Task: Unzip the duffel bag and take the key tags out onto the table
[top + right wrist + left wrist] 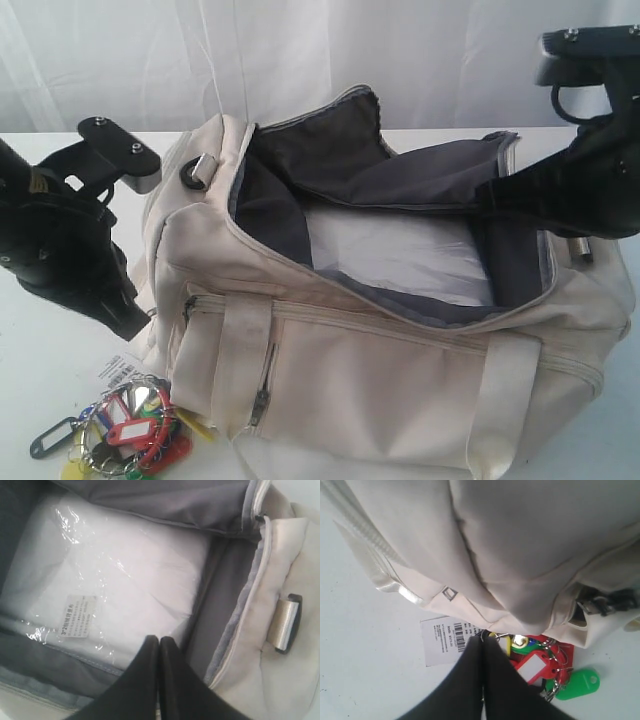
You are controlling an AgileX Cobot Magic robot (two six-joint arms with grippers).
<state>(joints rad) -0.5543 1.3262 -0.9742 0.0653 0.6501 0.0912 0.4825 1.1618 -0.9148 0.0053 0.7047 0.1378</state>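
The tags lie on the table at the bag's seven o'clock, just beside its near corner. A white barcode label touches the bunch at its twelve. The bag stands unzipped with its grey lining showing, and a clear-wrapped white packet lies flat inside. The left gripper hangs at the bag's nine o'clock, over tags and label, jaws pinching a thin bit of the bag's side fabric. The right gripper, at three o'clock, is closed and empty over the open mouth.
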